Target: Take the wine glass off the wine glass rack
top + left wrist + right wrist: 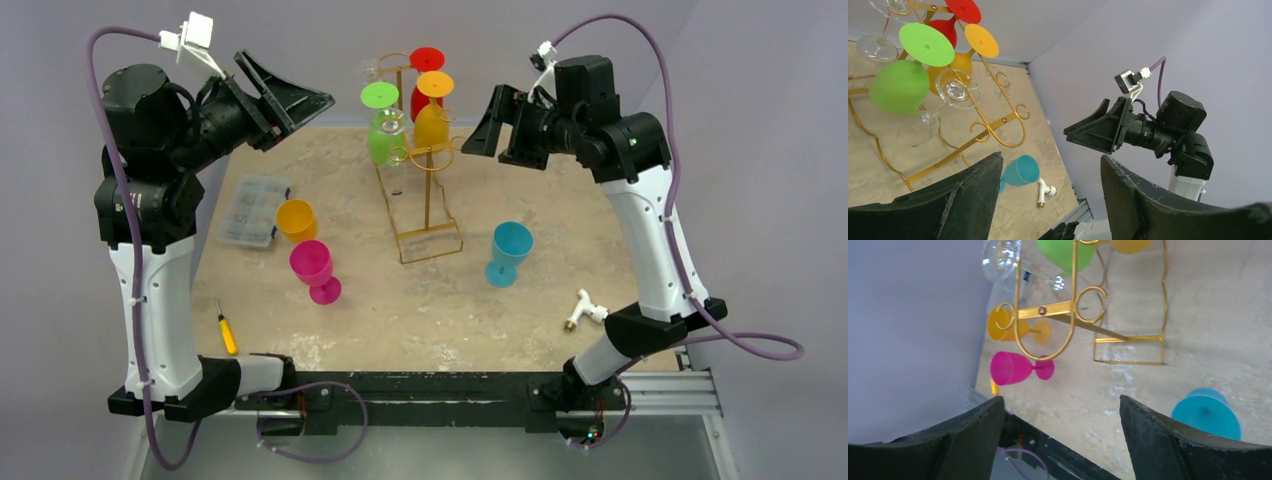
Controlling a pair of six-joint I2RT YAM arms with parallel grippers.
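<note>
The gold wine glass rack (428,195) stands at the table's middle back. Hanging upside down on it are a green wine glass (383,135), an orange one (432,118), a red one (427,70) and clear ones (372,70). My left gripper (300,105) hovers high to the rack's left, open and empty. My right gripper (482,132) hovers just right of the rack, open and empty. The left wrist view shows the green glass (898,85), a clear glass (957,90) and the open left gripper (1050,157). In the right wrist view, the rack (1070,310) lies beyond the open right gripper (1060,399).
On the table stand an orange glass (296,220), a pink glass (314,268) and a teal glass (510,250). A clear compartment box (253,208) sits at the left, a yellow screwdriver (227,330) near the front left, a white pipe fitting (583,310) at the front right.
</note>
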